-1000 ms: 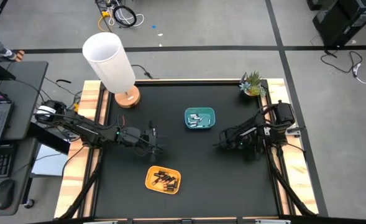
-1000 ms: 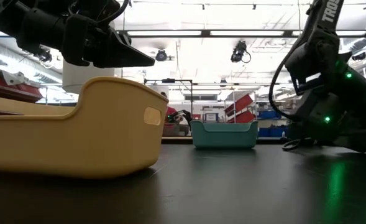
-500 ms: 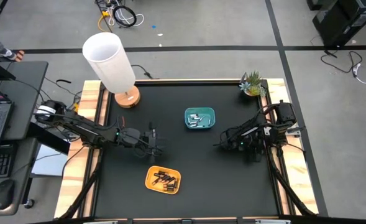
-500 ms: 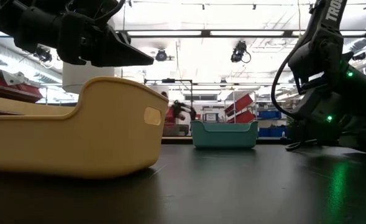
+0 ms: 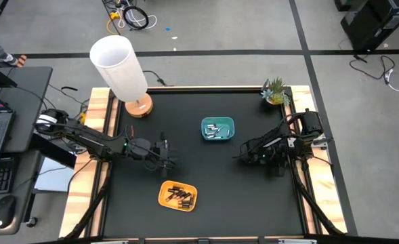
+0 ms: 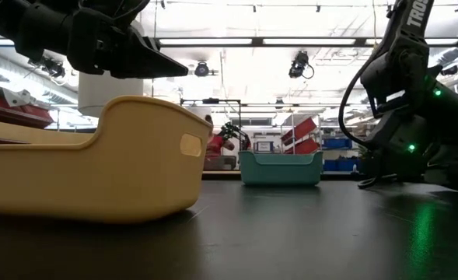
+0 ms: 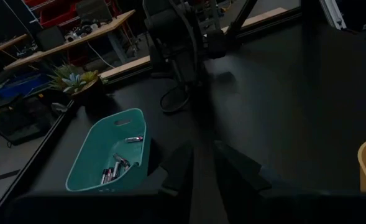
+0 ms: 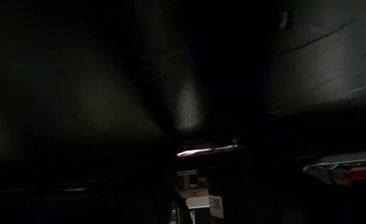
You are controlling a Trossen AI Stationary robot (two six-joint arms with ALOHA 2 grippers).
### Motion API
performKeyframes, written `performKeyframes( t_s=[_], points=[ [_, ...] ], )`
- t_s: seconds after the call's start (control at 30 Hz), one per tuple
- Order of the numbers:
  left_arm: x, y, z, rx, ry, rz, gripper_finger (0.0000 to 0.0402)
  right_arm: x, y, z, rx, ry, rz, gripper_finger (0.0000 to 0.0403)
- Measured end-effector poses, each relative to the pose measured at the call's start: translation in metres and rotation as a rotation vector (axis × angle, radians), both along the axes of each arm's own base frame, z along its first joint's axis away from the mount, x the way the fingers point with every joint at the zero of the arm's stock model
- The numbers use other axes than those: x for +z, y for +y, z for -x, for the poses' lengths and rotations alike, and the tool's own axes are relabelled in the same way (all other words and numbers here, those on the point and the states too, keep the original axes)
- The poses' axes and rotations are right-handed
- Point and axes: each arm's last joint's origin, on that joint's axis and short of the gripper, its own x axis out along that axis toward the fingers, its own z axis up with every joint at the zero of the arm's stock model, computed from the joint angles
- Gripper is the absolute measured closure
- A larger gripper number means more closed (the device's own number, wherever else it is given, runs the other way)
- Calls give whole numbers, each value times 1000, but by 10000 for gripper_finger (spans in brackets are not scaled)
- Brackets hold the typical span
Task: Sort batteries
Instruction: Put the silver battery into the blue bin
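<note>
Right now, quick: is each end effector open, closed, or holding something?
Left end effector: cannot be told; it hovers near the yellow tray.
Right end effector: cannot be told; it is low, right of the teal tray.

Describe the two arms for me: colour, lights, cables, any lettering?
Both arms are dark, jointed, with two-finger grippers. The left arm shows a small green light near its wrist; its fingers are dark and tapered. The right arm carries green lights, a looping black cable and white lettering reading "TRO" before the frame cuts it off.
</note>
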Motion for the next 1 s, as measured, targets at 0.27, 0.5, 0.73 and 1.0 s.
performKeyframes(
  t_s=[0.27,0.5,0.73,1.0],
  points=[
    [-1,0,0,0,15,-2,324,1,4,-3,-14,7,-11,284],
    [-2,0,1,1,24,-4,324,3,16,-4,24,6,27,201],
    [-3,0,1,1,30,-4,324,1,34,3,130,-6,8,126],
    [-3,0,1,-1,34,-2,324,0,39,7,167,-3,-52,132]
  ],
)
